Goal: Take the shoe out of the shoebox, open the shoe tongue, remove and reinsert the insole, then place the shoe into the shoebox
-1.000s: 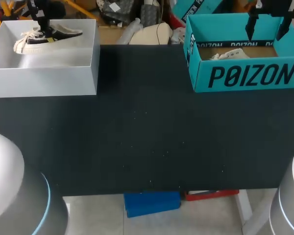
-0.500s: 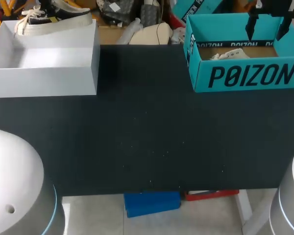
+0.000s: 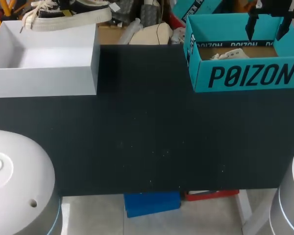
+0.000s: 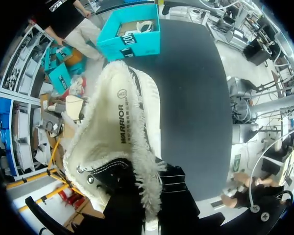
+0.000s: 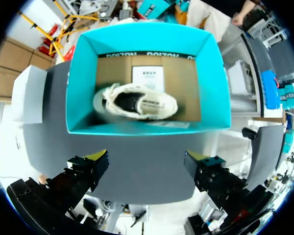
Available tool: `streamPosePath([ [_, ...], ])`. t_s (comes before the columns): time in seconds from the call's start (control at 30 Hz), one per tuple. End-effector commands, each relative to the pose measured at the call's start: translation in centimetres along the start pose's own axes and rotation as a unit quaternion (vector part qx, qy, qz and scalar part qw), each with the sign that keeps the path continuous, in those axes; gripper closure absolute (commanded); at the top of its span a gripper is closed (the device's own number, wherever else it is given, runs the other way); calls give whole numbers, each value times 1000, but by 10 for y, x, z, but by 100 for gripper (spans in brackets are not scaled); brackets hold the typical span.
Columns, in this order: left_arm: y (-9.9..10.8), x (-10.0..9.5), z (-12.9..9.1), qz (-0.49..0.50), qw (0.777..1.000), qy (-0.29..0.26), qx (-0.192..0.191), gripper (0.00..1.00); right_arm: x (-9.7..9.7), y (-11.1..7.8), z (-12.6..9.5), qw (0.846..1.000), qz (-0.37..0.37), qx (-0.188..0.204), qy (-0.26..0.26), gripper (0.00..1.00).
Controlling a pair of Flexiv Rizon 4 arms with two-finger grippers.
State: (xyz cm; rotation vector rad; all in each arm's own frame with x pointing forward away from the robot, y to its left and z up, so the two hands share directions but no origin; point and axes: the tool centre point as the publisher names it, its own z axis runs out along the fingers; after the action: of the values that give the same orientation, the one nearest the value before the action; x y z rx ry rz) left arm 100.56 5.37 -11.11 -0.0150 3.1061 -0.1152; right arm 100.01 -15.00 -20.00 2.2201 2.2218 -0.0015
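Sneaker [image 3: 73,18] hangs clear above the white shoebox [image 3: 44,81], clamped by the left fingers [image 4: 174,188]; the right fingers [image 5: 95,159] gape empty. Removal looks nearly done; next, lower it onto the counter [image 3: 147,137].

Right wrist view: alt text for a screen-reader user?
An open teal cardboard shoebox holds a cream low-top shoe, with a white paper card on the box floor beyond it. The right gripper hangs over the dark table short of the box, fingers wide open, empty.

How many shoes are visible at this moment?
2. One shoe hangs in the left gripper, over the white box's far edge; the other shoe lies inside the teal box, ahead of the open right gripper. No others show.
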Motion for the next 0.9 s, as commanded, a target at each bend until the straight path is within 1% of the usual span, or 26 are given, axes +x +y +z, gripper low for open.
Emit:
streamPosePath([
  [0.03,-14,78,-2,15,976,-217,-2,100,0,0,0,1000,0,0,0,0],
  [0.13,-24,97,9,23,977,-211,0,100,0,0,0,1000,0,0,0,0],
  [0.3,-38,113,31,19,981,-193,-3,100,0,0,0,1000,0,0,0,0],
  [0.43,-51,123,42,7,981,-194,-6,100,0,0,0,1000,0,0,0,0],
  [0.57,-65,131,50,11,978,-209,-12,100,0,0,0,1000,0,0,0,0],
  [0.9,-107,151,85,44,979,-199,3,100,0,0,0,1000,0,0,0,0],
])
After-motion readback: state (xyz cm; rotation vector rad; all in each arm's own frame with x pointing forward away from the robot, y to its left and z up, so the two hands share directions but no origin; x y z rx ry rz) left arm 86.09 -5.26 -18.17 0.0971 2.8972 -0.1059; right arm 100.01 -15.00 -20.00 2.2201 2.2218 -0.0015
